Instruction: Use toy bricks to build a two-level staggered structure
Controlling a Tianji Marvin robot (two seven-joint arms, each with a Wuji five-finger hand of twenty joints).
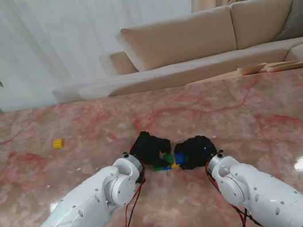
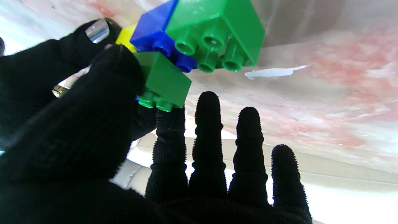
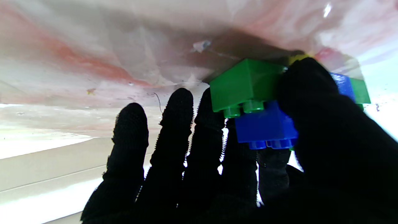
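Note:
A small cluster of toy bricks (image 1: 172, 161) stands mid-table between my two black-gloved hands. The left wrist view shows a lower row of a yellow brick (image 2: 126, 35), a blue brick (image 2: 152, 29) and a large green brick (image 2: 217, 28). A smaller green brick (image 2: 164, 79) sits on top, overlapping the blue one. My left hand (image 1: 148, 148) is part open around it, thumb (image 2: 105, 93) against its side. My right hand (image 1: 197, 151) holds an upper blue brick (image 3: 264, 124) that overlaps a lower green brick (image 3: 245, 82); its thumb (image 3: 314, 99) hides the rest.
A single yellow brick (image 1: 57, 143) lies apart on the pink marble table (image 1: 267, 111), far to the left. A beige sofa (image 1: 198, 41) and a low table with wooden dishes (image 1: 251, 68) stand beyond the far edge.

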